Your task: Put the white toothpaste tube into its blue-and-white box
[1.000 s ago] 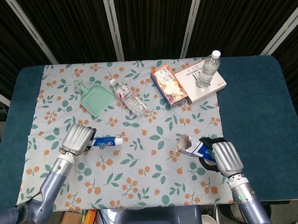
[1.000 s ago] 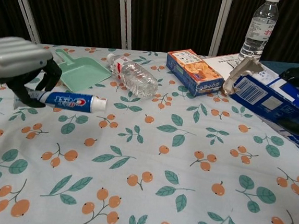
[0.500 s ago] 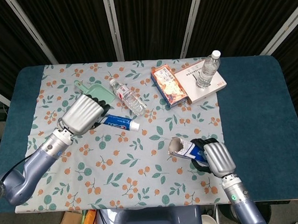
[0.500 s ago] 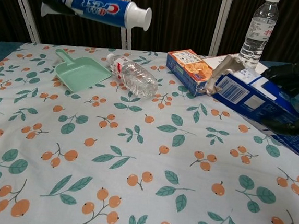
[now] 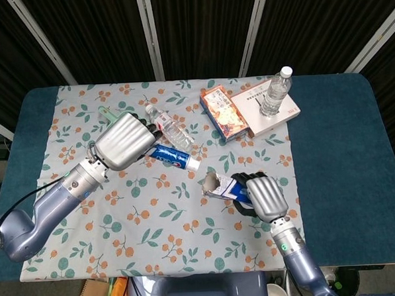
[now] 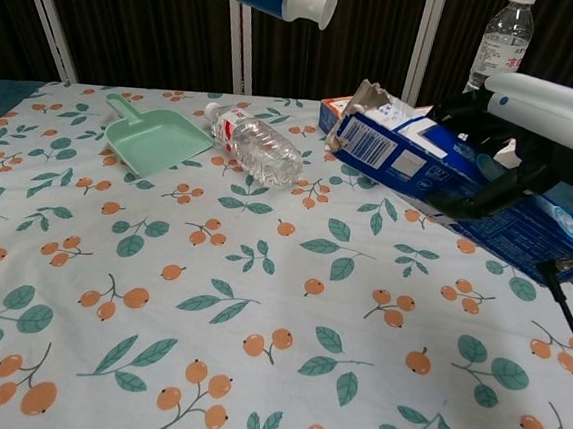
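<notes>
Now that your left hand (image 5: 122, 142) has carried the toothpaste tube (image 5: 175, 157) up off the cloth, it holds the tube in mid-air, cap toward the box (image 5: 227, 189). Your right hand (image 5: 265, 197) — gripping that box — has swung its torn open end leftward to meet it, so line up the cap and feed it in.

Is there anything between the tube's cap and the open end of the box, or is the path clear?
Nothing visible blocks it. The left hand holds the toothpaste tube in the air, cap toward the box, which the right hand holds with its torn open end facing the tube. Only open air lies between them; the bottle lies behind the tube.
</notes>
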